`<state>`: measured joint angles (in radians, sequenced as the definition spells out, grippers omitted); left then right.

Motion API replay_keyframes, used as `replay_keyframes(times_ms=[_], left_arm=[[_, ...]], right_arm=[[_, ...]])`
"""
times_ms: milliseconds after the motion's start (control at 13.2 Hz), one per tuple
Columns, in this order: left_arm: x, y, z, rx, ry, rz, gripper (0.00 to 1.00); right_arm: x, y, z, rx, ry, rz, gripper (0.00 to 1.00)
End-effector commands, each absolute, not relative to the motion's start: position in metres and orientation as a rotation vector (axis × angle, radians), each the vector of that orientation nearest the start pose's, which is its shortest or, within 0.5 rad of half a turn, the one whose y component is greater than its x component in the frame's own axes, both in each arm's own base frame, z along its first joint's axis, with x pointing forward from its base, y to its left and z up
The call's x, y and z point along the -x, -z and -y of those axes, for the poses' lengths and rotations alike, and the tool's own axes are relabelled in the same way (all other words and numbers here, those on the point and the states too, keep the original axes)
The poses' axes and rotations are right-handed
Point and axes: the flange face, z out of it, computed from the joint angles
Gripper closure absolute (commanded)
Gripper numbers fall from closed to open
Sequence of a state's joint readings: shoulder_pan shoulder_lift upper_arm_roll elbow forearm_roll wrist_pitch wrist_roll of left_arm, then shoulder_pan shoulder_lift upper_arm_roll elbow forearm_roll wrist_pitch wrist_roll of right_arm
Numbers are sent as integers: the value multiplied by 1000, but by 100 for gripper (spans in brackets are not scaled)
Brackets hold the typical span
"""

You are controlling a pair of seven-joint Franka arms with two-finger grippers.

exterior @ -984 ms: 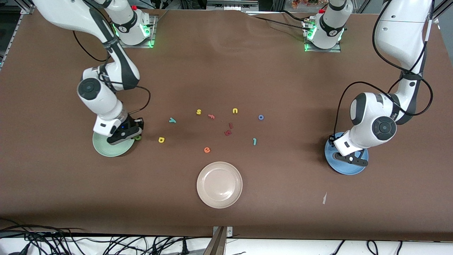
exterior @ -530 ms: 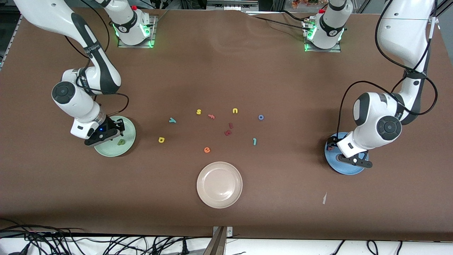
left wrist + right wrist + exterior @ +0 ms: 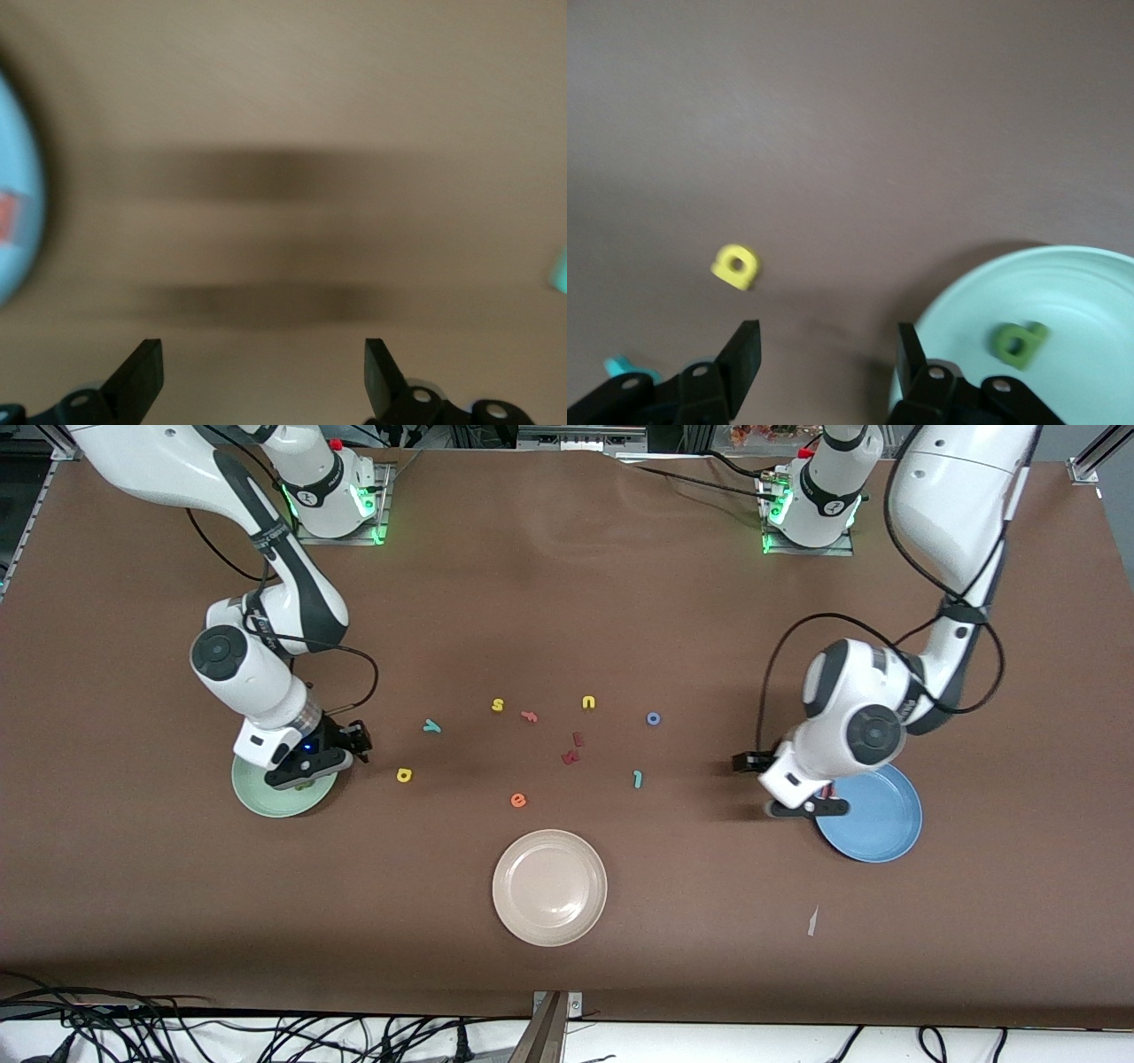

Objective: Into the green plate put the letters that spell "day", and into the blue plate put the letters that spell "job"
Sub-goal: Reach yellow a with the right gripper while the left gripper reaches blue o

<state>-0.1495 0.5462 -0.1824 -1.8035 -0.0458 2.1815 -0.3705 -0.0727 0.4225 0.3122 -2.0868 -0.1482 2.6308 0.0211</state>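
The dark green d (image 3: pixel 1019 343) lies in the green plate (image 3: pixel 257 802). My right gripper (image 3: pixel 312 769) (image 3: pixel 828 341) hangs open and empty over that plate's rim on the side of the loose letters. The yellow a (image 3: pixel 404 775) (image 3: pixel 735 267) and the teal y (image 3: pixel 431 726) lie on the table close by. The pinkish-red b (image 3: pixel 7 220) lies in the blue plate (image 3: pixel 877 828). My left gripper (image 3: pixel 797 808) (image 3: pixel 261 354) is open and empty over bare table beside that plate. The teal j (image 3: pixel 636 779) and the blue o (image 3: pixel 653 718) lie toward the table's middle.
A beige plate (image 3: pixel 549 886) sits nearest the front camera. A yellow s (image 3: pixel 497 705), a yellow u (image 3: pixel 588 702), an orange e (image 3: pixel 518 800), a pink f (image 3: pixel 529 716) and dark red letters (image 3: pixel 571 756) lie scattered mid-table.
Both grippers opened. The right gripper swung out to the right arm's end, then back over the rim nearest the letters, leaving the d in the plate. The left gripper moved off the blue plate toward the middle.
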Motion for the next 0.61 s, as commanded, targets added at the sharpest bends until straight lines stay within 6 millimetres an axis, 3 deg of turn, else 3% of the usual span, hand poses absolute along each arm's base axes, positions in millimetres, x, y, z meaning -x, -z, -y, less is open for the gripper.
replay_keyframes(times_ms=[0, 303, 530], left_arm=[[-576, -242, 237, 3186, -351, 241, 0], [-528, -258, 302, 3147, -231, 279, 2], [-502, -245, 325, 3184, -145, 318, 2]], right_arm=[[-595, -231, -168, 3021, 201, 328, 30], [-588, -207, -212, 3018, 155, 100, 30], [-587, -196, -212, 3023, 170, 65, 30]])
